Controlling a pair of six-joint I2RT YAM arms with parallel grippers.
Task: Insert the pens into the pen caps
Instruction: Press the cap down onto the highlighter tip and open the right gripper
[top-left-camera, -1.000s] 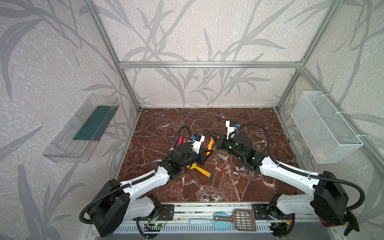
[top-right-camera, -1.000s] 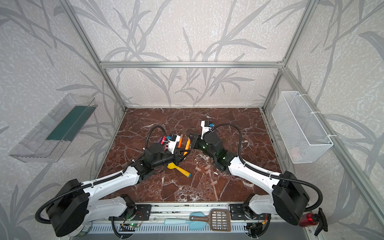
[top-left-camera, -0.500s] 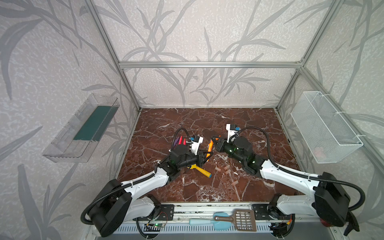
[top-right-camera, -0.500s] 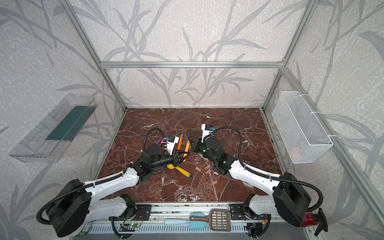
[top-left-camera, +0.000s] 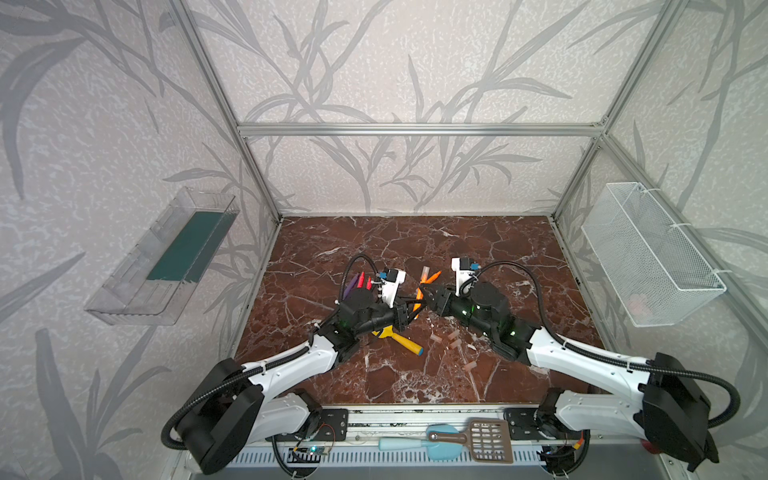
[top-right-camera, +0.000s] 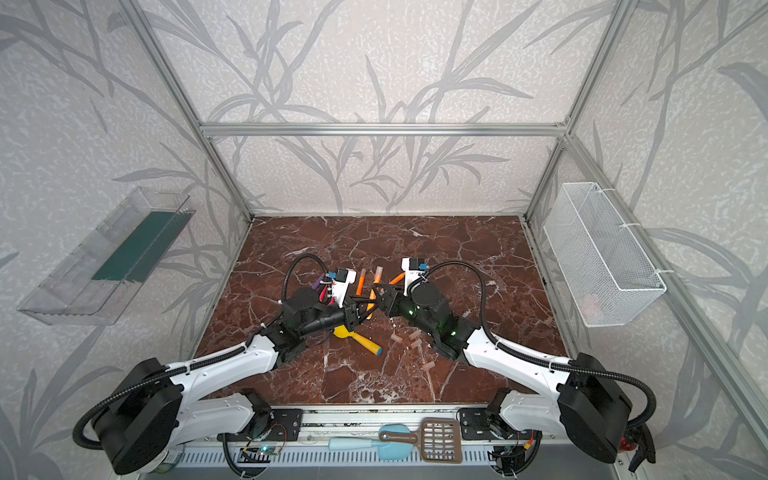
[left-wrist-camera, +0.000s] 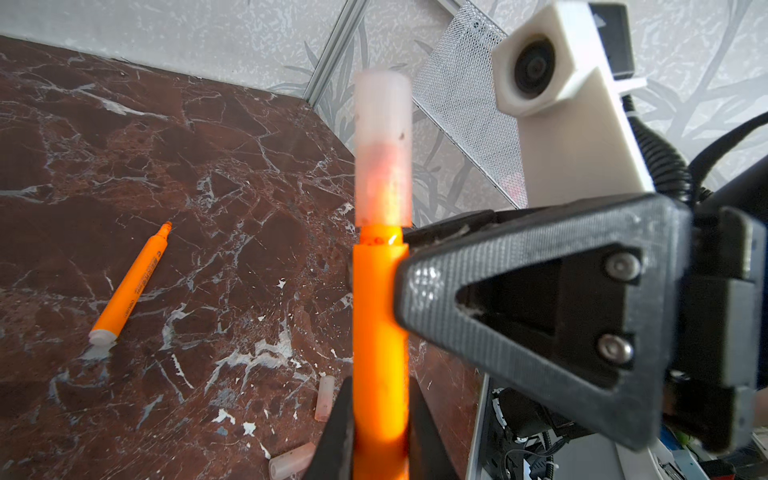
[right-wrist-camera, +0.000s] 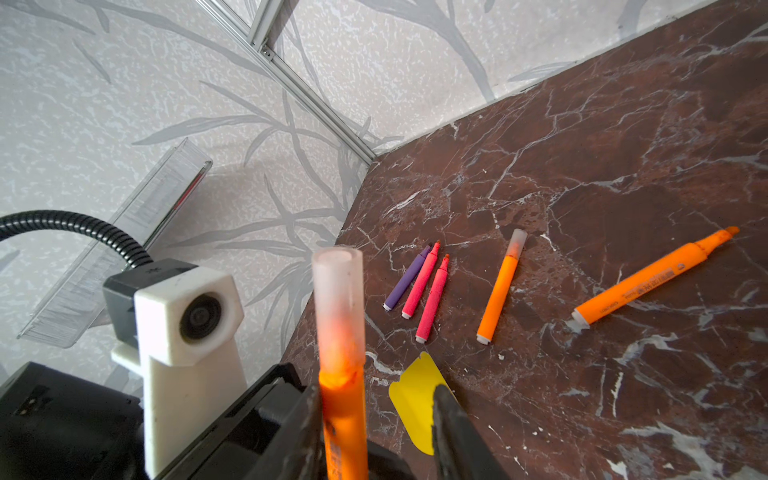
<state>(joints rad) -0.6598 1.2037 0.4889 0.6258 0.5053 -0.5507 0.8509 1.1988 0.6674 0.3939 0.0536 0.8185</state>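
Observation:
My left gripper (left-wrist-camera: 380, 419) is shut on an orange pen (left-wrist-camera: 380, 328) held above the table. A translucent pen cap (left-wrist-camera: 383, 145) sits over its tip. My right gripper (right-wrist-camera: 376, 419) stands open around the same pen (right-wrist-camera: 343, 415): one jaw touches it, the other stands apart. In both top views the two grippers (top-left-camera: 409, 311) (top-left-camera: 424, 291) meet at mid-table. On the marble lie a capped orange pen (right-wrist-camera: 498, 291), a bare orange pen (right-wrist-camera: 652, 278), a purple pen (right-wrist-camera: 407, 276) and two pinkish-red pens (right-wrist-camera: 422, 280). Several loose pen caps (top-left-camera: 453, 338) lie in front of the right gripper.
A yellow toy shovel (top-left-camera: 401, 338) with a blue-ended handle lies under the left wrist. A clear tray (top-left-camera: 166, 257) hangs on the left wall and a white wire basket (top-left-camera: 648, 253) on the right wall. A spatula (top-left-camera: 486, 440) lies on the front rail.
My right gripper's jaws have opened off the capped end of the held pen. My left gripper stays shut on the pen, and both arms have shifted slightly.

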